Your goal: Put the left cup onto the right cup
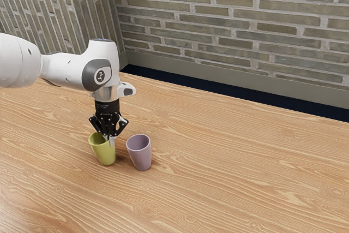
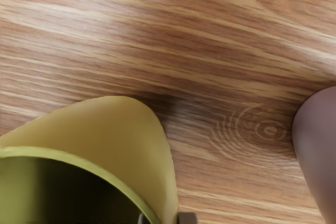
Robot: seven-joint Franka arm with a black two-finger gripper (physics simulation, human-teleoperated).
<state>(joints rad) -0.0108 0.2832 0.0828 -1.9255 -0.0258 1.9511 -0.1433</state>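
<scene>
An olive-green cup (image 1: 102, 150) stands on the wooden table (image 1: 234, 156), at the exterior view's left of a purple cup (image 1: 139, 152). The two cups are close together but apart. My gripper (image 1: 110, 138) points straight down at the green cup's rim, on the side nearest the purple cup, and is shut on the cup's wall. In the wrist view the green cup (image 2: 105, 140) lies right under my hand, with one fingertip (image 2: 187, 217) outside its wall and the other inside. The purple cup (image 2: 319, 150) is off to one side.
Bare wooden tabletop (image 2: 210, 40) stretches around both cups. A brick wall (image 1: 245, 20) runs behind the table's far edge, well away from the cups.
</scene>
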